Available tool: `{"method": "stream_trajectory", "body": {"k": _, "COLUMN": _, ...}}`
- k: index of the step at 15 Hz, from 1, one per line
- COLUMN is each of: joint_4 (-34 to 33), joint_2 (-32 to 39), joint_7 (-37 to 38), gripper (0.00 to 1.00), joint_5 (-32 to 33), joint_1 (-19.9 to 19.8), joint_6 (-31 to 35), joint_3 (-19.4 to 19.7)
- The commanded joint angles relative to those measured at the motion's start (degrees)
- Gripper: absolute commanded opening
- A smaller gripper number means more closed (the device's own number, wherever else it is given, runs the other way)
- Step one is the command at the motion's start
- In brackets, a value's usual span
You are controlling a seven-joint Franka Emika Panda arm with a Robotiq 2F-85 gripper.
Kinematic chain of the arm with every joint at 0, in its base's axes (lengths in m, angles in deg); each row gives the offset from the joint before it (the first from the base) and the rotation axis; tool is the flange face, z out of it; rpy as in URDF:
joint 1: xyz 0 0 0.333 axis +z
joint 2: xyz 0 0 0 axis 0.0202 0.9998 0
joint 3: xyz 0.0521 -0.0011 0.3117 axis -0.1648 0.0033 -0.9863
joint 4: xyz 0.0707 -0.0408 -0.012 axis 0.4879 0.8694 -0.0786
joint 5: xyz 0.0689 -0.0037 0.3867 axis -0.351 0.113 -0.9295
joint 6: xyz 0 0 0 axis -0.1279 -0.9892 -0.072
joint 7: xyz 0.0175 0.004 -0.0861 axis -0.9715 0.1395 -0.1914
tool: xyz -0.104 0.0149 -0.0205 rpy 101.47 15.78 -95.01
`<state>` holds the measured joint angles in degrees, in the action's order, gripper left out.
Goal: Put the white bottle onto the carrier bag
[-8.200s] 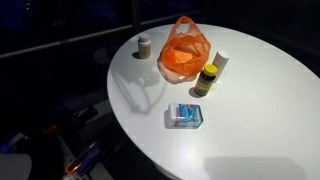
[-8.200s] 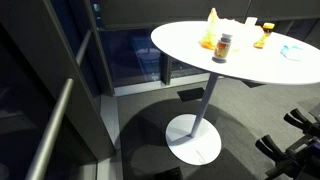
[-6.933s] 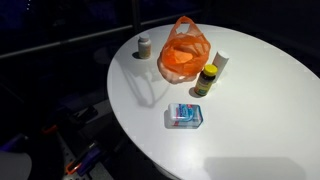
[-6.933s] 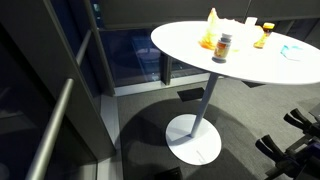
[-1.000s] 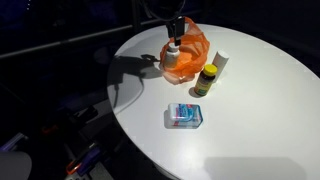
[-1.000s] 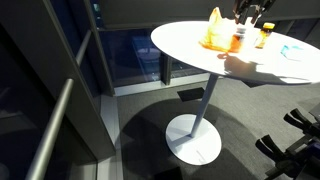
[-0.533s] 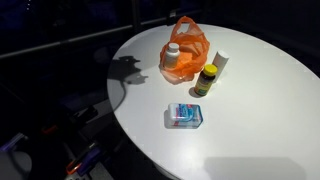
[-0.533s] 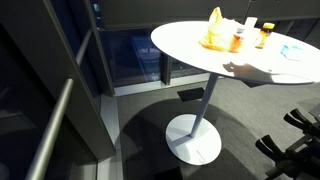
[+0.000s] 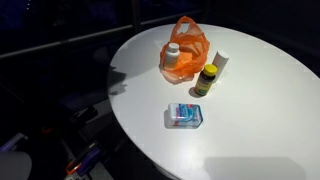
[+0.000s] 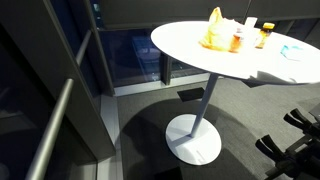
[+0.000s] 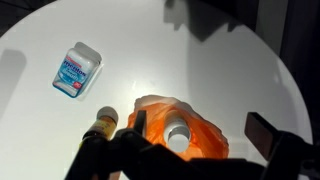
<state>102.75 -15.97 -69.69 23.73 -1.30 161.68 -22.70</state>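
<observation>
The white bottle with a white cap stands upright on the orange carrier bag on the round white table. Both show in the other exterior view too, the bottle beside the bag's peak. In the wrist view I look straight down on the bottle's cap in the middle of the bag. My gripper is open and empty, well above the bottle, its fingers spread either side. It is out of both exterior views.
A dark bottle with a yellow lid stands next to the bag. A blue and white packet lies nearer the table's front. A small white object sits beside the bag. The table edge is close.
The white bottle went from the table beside the bag onto the bag. My gripper let go of it and rose out of the exterior views; its shadow has slid to the table's edge.
</observation>
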Motion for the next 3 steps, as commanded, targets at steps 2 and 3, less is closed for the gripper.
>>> {"method": "stream_trajectory", "body": {"k": 2, "joint_4": -0.1, "joint_2": 0.0, "joint_7": -0.2, "gripper": 1.00, "joint_5": -0.1, "joint_1": -0.8, "joint_6": -0.3, "joint_3": -0.7}}
{"method": "stream_trajectory", "body": {"k": 3, "joint_4": 0.0, "joint_2": 0.1, "joint_7": -0.2, "gripper": 1.00, "joint_5": -0.1, "joint_1": -0.8, "joint_6": -0.3, "joint_3": -0.7}}
